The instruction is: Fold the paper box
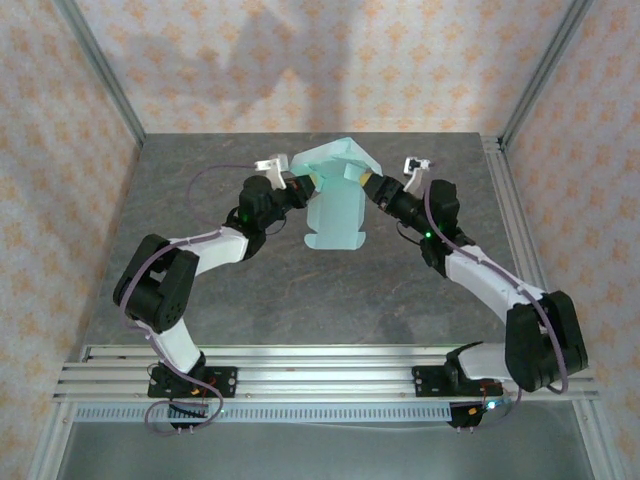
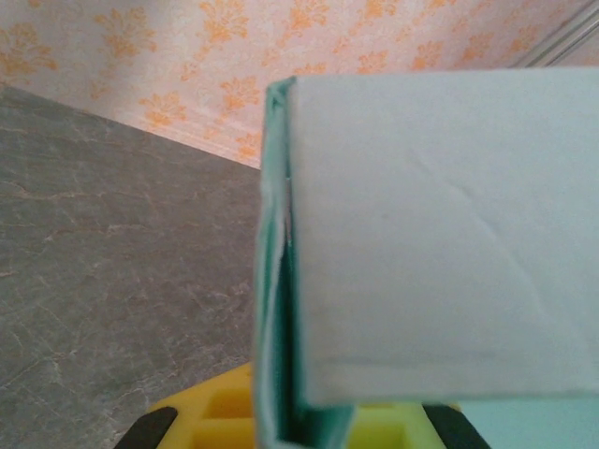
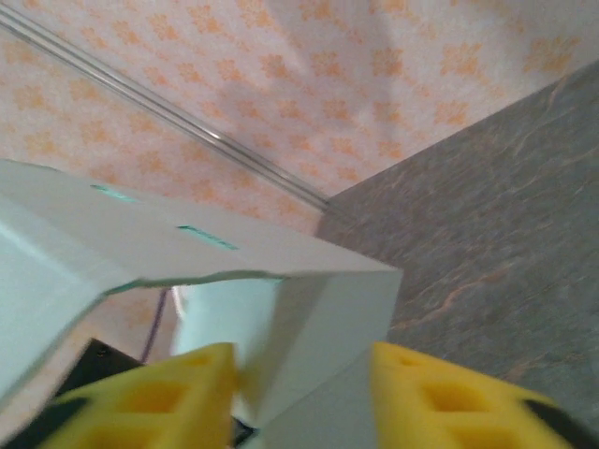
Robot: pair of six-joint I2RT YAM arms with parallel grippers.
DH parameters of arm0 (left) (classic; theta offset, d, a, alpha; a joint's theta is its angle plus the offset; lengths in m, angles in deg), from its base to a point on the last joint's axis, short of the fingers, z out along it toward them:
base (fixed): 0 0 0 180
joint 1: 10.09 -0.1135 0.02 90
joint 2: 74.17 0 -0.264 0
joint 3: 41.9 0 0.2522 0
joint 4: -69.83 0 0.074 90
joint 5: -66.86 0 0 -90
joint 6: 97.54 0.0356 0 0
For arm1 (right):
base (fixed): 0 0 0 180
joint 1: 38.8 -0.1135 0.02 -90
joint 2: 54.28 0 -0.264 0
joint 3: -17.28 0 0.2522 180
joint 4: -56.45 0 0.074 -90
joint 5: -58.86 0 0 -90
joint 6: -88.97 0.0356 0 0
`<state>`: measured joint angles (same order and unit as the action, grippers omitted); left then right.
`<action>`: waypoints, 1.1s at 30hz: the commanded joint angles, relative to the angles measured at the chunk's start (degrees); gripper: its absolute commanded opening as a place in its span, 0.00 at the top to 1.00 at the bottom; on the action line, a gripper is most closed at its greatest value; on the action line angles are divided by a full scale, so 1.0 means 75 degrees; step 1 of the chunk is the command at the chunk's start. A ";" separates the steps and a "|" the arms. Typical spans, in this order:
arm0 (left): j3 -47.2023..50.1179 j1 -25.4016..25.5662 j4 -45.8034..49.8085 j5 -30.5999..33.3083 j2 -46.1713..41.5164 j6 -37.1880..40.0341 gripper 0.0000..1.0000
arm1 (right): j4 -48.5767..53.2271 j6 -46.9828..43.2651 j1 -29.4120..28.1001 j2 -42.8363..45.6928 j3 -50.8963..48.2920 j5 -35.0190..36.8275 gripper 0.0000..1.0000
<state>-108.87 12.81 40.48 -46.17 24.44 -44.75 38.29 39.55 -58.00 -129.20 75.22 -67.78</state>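
Two arms meet over the far middle of the grey table (image 1: 300, 300), with the paper box (image 1: 338, 200) between them. The box is pale mint card, partly folded: its far part is bent into a bulky, roofed shape, and a flat panel reaches toward the near side. The left gripper (image 1: 303, 183) comes in from the left, its jaws closed on the box's left edge. In the left wrist view the card edge runs down between the yellow fingers (image 2: 220, 416). The right gripper (image 1: 373, 186) meets the box's right side. Its yellow fingers (image 3: 150, 402) stand apart with a folded corner of card between them; whether they pinch it, I cannot tell.
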 commanded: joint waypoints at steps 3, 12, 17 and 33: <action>-0.0005 0.0075 0.0011 0.0635 -0.0317 -0.0018 1.00 | 0.0995 -0.0851 -0.0009 0.0883 -0.0014 0.1110 0.41; 0.0202 0.0076 0.0980 0.2478 -0.0703 -0.0003 1.00 | 0.3844 -0.1982 -0.0499 0.1683 0.1325 0.2683 0.38; 0.0178 0.0238 0.1527 0.3339 -0.0749 0.0242 1.00 | 0.4993 -0.2626 -0.1298 0.1093 0.2626 0.3466 0.39; 0.0203 0.0724 0.2412 0.4672 -0.1342 0.1772 1.00 | 0.8189 -0.3558 -0.2598 -0.2416 0.7289 0.4263 0.50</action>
<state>-107.58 17.00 57.22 -14.78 17.12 -36.16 93.52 14.31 -77.65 -145.37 125.39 -37.40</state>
